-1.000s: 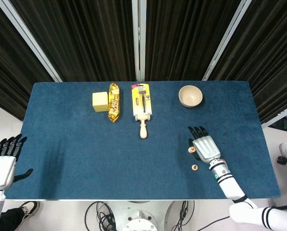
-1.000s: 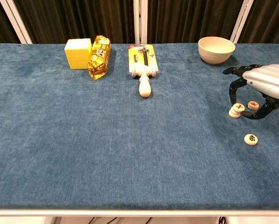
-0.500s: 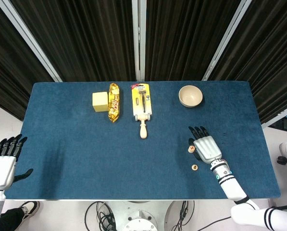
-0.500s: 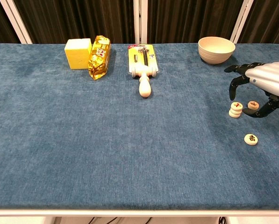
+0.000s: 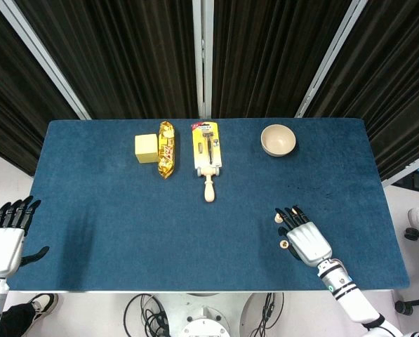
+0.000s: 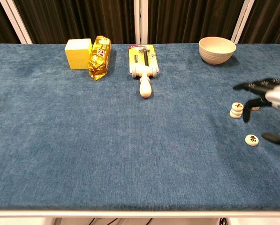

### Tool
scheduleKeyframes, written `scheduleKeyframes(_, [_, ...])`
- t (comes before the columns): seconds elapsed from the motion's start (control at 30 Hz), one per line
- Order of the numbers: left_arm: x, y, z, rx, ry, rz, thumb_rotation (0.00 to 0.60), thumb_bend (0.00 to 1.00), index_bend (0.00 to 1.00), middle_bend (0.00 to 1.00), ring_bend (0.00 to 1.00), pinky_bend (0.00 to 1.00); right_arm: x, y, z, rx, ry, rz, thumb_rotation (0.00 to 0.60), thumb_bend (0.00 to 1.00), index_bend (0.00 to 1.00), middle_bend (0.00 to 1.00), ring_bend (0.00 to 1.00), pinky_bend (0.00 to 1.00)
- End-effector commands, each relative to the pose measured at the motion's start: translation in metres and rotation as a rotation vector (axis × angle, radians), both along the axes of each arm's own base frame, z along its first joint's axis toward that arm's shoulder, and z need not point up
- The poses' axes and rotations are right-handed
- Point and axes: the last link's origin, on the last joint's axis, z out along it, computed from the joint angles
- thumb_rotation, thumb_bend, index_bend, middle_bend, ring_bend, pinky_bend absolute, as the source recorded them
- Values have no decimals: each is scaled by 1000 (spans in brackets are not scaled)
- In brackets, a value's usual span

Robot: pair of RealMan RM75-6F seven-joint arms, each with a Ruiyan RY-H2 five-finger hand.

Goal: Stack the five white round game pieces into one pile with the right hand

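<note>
A short pile of white round pieces (image 6: pixel 237 110) stands near the table's right side, its top face marked in red; the head view shows the pile (image 5: pixel 278 218) just left of my right fingertips. One loose piece (image 6: pixel 252 139) lies nearer the front edge, and the loose piece (image 5: pixel 284 244) sits beside my right hand (image 5: pixel 306 239). Another piece (image 6: pixel 255 108) peeks out behind the fingers (image 6: pixel 252 87). My right hand (image 6: pixel 276 96) hovers with its fingers spread and holds nothing. My left hand (image 5: pixel 5 235) hangs off the table's left front corner, fingers apart and empty.
Along the far side of the blue table (image 5: pixel 111 210) lie a yellow block (image 5: pixel 147 148), a gold snack packet (image 5: pixel 166 159), a carded razor (image 5: pixel 207 151) with a wooden handle (image 5: pixel 209 189) below it, and a cream bowl (image 5: pixel 278 140).
My right hand has drawn back from the pile toward the table's front edge, and now sits beside the loose piece. The pile stands free. The left hand has not moved.
</note>
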Motion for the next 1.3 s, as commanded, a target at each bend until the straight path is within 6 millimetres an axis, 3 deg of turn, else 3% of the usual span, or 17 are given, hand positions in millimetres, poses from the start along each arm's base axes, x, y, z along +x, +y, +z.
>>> scheduleKeyframes(0.03, [0,0,0,0,1,-1,600,132,77,0,0,0,-8,4,-4,1,5,-8,600,287,388,0,0,0])
scheduleKeyframes(0.7, [-1,0,2,10,-10,2,600,131,77,0,0,0,-13,3,-21,15,12,-26,600,289,394,0,0,0])
scheduleKeyframes(1.3, [-1,-1,3,6,-19,4,600,131,77,0,0,0,-9,1,-18,-30,-20,-4,600,321,535,0,0,0])
